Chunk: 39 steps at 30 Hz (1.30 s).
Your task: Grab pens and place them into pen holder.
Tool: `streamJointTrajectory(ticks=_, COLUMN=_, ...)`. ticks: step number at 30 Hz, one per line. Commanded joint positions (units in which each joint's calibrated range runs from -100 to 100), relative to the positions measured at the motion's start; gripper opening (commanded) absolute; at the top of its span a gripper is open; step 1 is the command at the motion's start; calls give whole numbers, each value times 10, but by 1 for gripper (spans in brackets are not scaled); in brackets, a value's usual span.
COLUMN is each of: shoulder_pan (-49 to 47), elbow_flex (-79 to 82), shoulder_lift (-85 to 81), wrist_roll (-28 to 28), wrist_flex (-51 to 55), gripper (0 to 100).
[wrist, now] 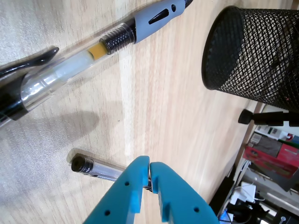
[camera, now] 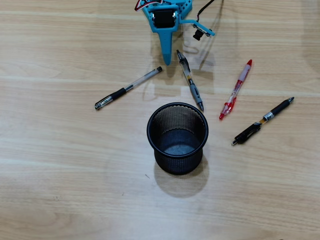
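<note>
A black mesh pen holder [camera: 177, 137] stands upright and empty in the middle of the wooden table; it is at the upper right in the wrist view [wrist: 252, 51]. Several pens lie on the table behind it: a clear pen with a black grip [camera: 127, 88], a clear pen with a grey grip [camera: 190, 80], a red pen [camera: 235, 90] and a black pen [camera: 262, 121]. My blue gripper [camera: 166, 61] is shut and empty, its tip between the two clear pens. In the wrist view the gripper [wrist: 149, 164] is above the black-grip pen's end [wrist: 88, 166], and the grey-grip pen [wrist: 117, 35] lies across the top.
The arm's base and cables [camera: 200, 25] are at the table's far edge. Bare wood [camera: 75, 175] lies in front of and to the left of the holder. Off the table edge, the wrist view shows boxes and clutter [wrist: 271, 154].
</note>
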Motion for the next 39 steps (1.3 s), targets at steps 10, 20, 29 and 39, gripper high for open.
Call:
streamJointTrajectory(ticks=10, shoulder_pan=7, elbow_flex=-149, shoulder_lift=104, wrist_roll=-2, wrist_flex=-5, gripper=2)
streamJointTrajectory(ticks=20, shoulder_pan=8, elbow_flex=-424, shoulder_lift=360, wrist_roll=-38, wrist_flex=1, gripper=2)
streamJointTrajectory(ticks=29, shoulder_pan=90, elbow_flex=-593, shoulder_lift=543, wrist_roll=-232, wrist_flex=3, gripper=2)
streamJointTrajectory(ticks=39, shoulder_pan=171, elbow_flex=-932, shoulder_lift=746, wrist_roll=-406, wrist_flex=358, gripper=2)
